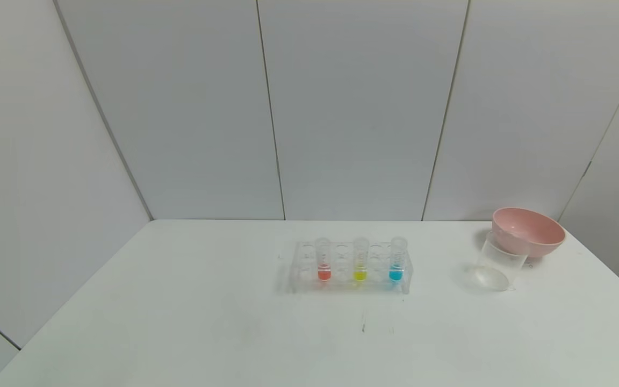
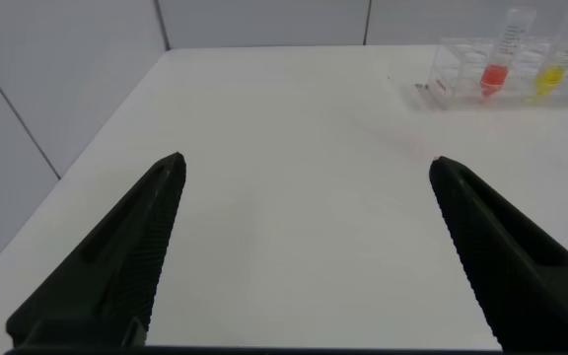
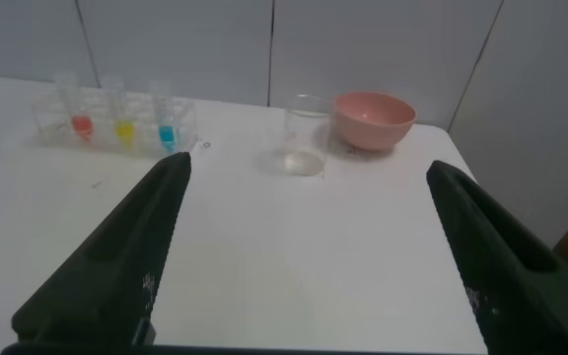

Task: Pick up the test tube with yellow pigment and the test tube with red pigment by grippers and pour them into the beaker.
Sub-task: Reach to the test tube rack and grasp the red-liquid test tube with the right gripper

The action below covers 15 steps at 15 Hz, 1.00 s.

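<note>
Standing upright in a clear rack (image 1: 350, 269) near the centre of the white table (image 1: 180, 322), three tubes are seen in a row: the test tube with red pigment (image 1: 323, 259) at the 9 o'clock end, the test tube with yellow pigment (image 1: 360, 259) in the middle, and a blue-liquid tube (image 1: 397, 259) at the 3 o'clock end. The beaker (image 1: 497, 263) is placed at 3 o'clock from the rack, well apart from it, and appears empty. A pink bowl (image 1: 528, 231) is located just behind the beaker, at its 1 o'clock, apparently touching or overlapping its rim. Neither arm is visible in the head view. In the left wrist view, the left gripper (image 2: 304, 256) is held above bare table with its jaws spread wide, the rack lying far ahead. In the right wrist view, the right gripper (image 3: 309, 261) is likewise spread wide above the table, holding nothing, with the beaker ahead between its fingers (image 3: 116, 261).
</note>
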### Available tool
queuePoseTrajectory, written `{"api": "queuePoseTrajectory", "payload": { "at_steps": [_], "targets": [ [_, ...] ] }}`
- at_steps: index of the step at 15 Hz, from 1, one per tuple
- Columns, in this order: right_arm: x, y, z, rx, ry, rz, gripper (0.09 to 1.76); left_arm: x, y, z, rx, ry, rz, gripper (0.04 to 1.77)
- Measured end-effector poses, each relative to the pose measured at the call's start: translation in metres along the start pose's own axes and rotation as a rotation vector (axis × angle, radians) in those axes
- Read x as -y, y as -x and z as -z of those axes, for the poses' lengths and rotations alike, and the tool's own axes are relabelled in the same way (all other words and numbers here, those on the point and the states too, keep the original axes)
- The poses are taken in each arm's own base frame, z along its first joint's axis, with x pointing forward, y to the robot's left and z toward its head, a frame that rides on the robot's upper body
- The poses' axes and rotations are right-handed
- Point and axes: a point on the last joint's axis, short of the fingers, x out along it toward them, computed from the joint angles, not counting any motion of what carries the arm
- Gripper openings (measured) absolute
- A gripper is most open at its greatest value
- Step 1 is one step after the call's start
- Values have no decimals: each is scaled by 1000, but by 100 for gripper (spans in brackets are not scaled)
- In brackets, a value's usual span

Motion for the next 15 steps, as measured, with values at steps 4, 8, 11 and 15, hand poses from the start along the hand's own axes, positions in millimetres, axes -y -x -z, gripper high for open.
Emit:
{"api": "queuePoseTrajectory", "payload": {
  "at_steps": [4, 8, 11, 15],
  "targets": [
    [4, -21, -76, 2, -13, -11, 171, 0, 0, 0, 0, 0, 0, 176],
    [11, -89, -148, -45, -87, -16, 171, 0, 0, 0, 0, 0, 0, 176],
    [5, -155, -173, -66, -127, -19, 171, 0, 0, 0, 0, 0, 0, 176],
    [-58, -224, -159, -50, -174, 3, 171, 0, 0, 0, 0, 0, 0, 176]
  ]
}}
